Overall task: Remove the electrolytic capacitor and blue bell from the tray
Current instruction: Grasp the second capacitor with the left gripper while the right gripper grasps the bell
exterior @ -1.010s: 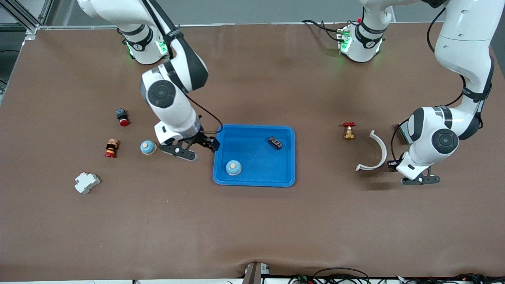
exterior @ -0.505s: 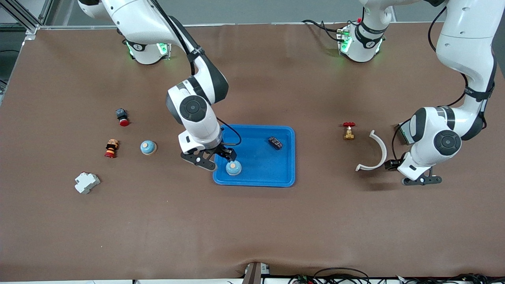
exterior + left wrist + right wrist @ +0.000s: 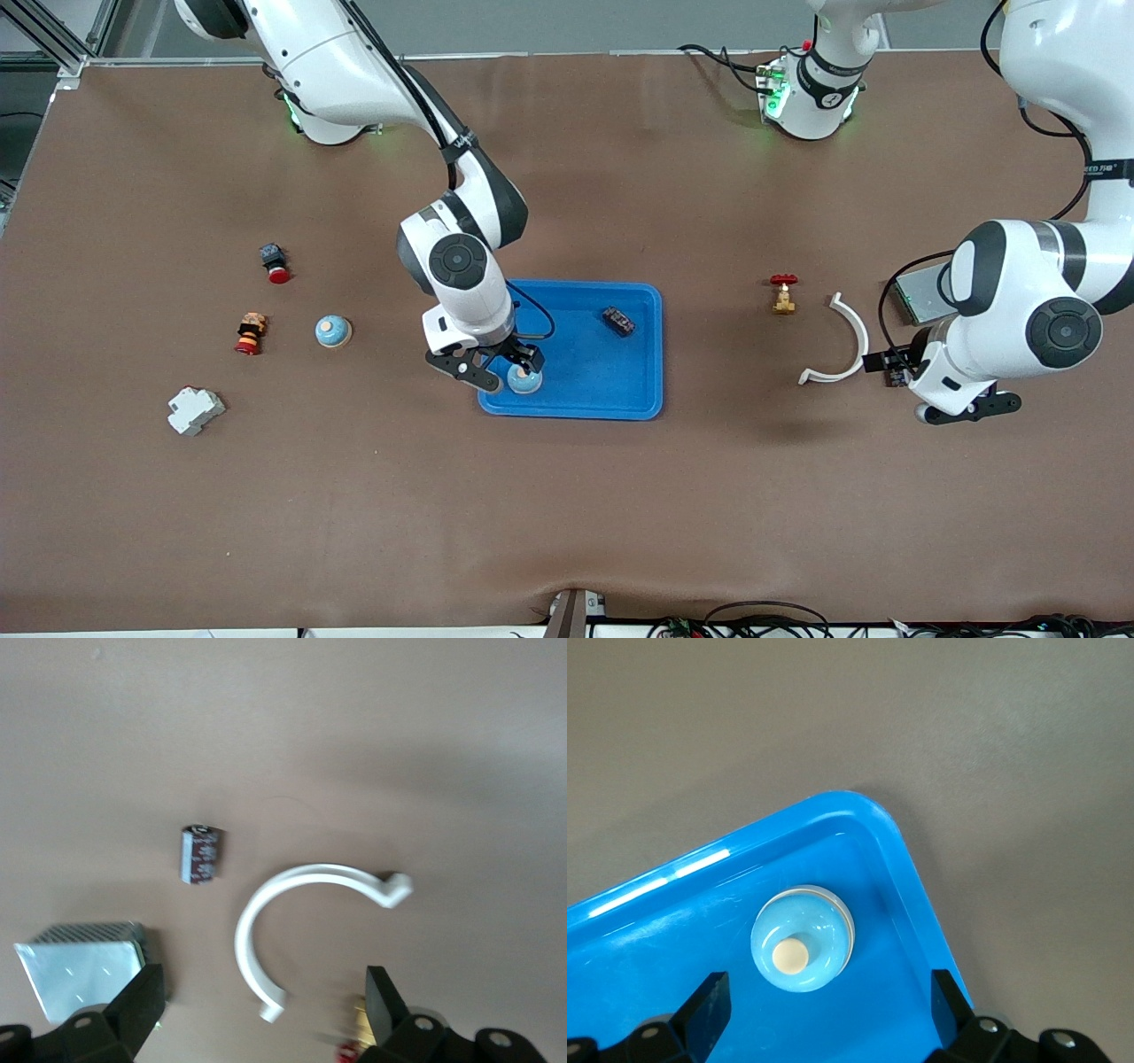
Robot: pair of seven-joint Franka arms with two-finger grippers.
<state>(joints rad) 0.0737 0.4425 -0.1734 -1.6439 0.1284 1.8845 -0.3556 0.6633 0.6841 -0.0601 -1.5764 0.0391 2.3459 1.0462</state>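
A light blue bell [image 3: 524, 379] with a cream button sits in the corner of the blue tray [image 3: 585, 403] nearest the front camera, at the right arm's end. My right gripper [image 3: 503, 368] hangs open just over it; in the right wrist view the bell [image 3: 802, 937] lies between the open fingers [image 3: 709, 1001], untouched. A dark cylindrical capacitor [image 3: 201, 854] lies on the table in the left wrist view, between a white arc [image 3: 301, 899] and a silver box [image 3: 80, 966]. My left gripper [image 3: 966, 409] is open and empty over the table beside the arc.
A second blue bell [image 3: 333, 331], a red and black stacked part [image 3: 250, 333], a red-capped button [image 3: 275, 262] and a white block [image 3: 196, 410] lie toward the right arm's end. A small dark part [image 3: 618, 321] is in the tray. A brass valve [image 3: 783, 294] stands beside the white arc [image 3: 842, 346].
My right gripper moved from beside the tray to over the bell in it. My left gripper rose.
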